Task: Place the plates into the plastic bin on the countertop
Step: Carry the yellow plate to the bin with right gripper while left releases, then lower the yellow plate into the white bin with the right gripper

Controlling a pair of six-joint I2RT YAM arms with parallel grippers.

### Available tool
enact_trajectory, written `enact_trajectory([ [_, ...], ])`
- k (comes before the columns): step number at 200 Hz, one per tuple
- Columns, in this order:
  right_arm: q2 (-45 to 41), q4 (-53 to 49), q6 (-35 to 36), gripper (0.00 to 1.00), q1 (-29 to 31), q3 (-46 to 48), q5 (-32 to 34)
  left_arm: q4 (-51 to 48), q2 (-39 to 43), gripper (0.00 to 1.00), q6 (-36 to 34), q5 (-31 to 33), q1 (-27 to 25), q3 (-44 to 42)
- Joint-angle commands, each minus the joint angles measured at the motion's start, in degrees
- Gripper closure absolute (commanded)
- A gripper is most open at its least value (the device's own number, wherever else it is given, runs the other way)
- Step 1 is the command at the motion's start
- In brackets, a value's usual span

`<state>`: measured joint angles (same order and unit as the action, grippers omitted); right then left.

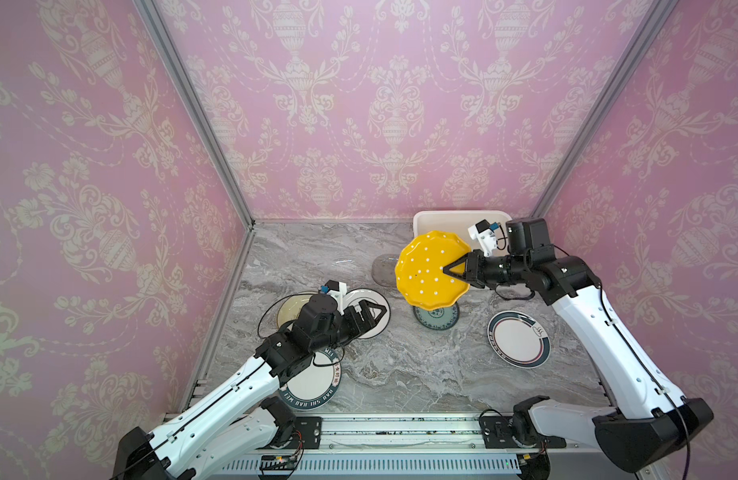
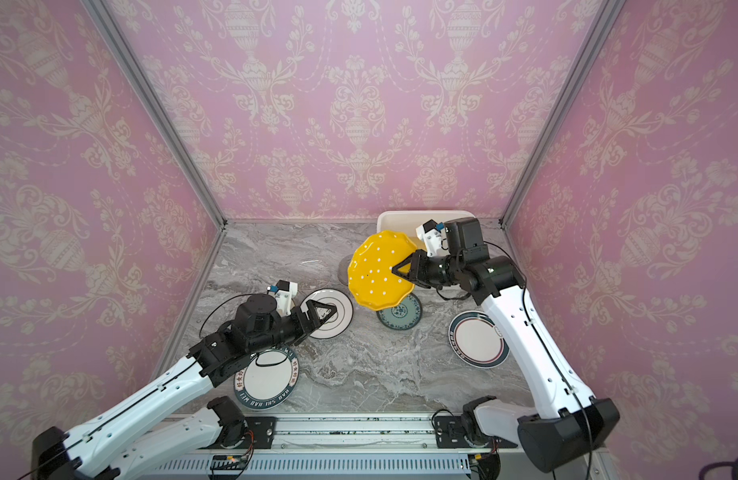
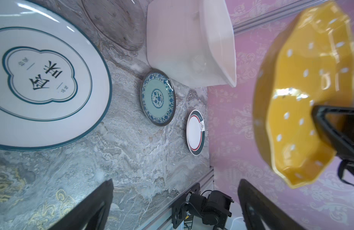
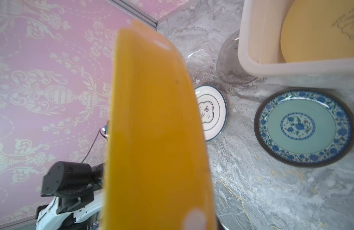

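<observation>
My right gripper (image 1: 446, 269) (image 2: 395, 269) is shut on the rim of a scalloped yellow dotted plate (image 1: 429, 270) (image 2: 377, 270) (image 3: 303, 95) (image 4: 156, 129). It holds that plate tilted in the air, just in front of the white plastic bin (image 1: 454, 215) (image 2: 404, 214) (image 3: 222, 39) (image 4: 291, 67). A pale yellow plate (image 4: 321, 29) lies inside the bin. My left gripper (image 1: 379, 309) (image 2: 329, 309) (image 3: 175, 207) hovers open and empty over a white teal-rimmed plate (image 1: 359, 296) (image 2: 342, 326) (image 3: 42, 79) (image 4: 212, 111) on the countertop (image 1: 400, 374).
A teal patterned plate (image 1: 437, 322) (image 2: 400, 314) (image 3: 158, 97) (image 4: 303, 125) lies below the held plate. A dark-rimmed white plate (image 1: 519, 338) (image 2: 477, 338) (image 3: 195, 132) lies right. A lettered plate (image 1: 317, 382) (image 2: 267, 380) and a cream plate (image 1: 288, 313) sit under the left arm. A glass plate (image 1: 381, 270) (image 3: 116, 22) lies beside the bin.
</observation>
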<state>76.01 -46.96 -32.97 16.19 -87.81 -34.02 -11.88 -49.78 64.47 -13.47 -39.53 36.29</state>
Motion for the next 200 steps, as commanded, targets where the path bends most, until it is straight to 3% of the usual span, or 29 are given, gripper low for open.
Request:
enact_trajectory([
  [1,5.9,0.3,2.2,0.91,-0.9,-10.2,-0.5,1.5,2.4,0.01,-2.6,2.5,0.3,-1.7],
  [54,17.6,5.6,-1.0,0.93,-5.8,-20.7,-1.5,-4.6,3.5,0.01,-8.8,5.4,0.6,3.3],
  [111,19.7,5.8,-0.1,0.93,-14.0,-19.7,-1.4,-5.7,-7.6,0.01,-12.1,3.4,0.7,16.5],
  [141,20.8,5.6,2.5,0.94,-15.4,-19.2,0.2,-4.0,-13.6,0.01,-14.0,5.3,0.8,21.6],
  [200,29.0,4.7,6.8,0.93,-16.1,-24.0,0.7,-2.5,-22.9,0.01,-28.5,8.6,2.1,31.1],
])
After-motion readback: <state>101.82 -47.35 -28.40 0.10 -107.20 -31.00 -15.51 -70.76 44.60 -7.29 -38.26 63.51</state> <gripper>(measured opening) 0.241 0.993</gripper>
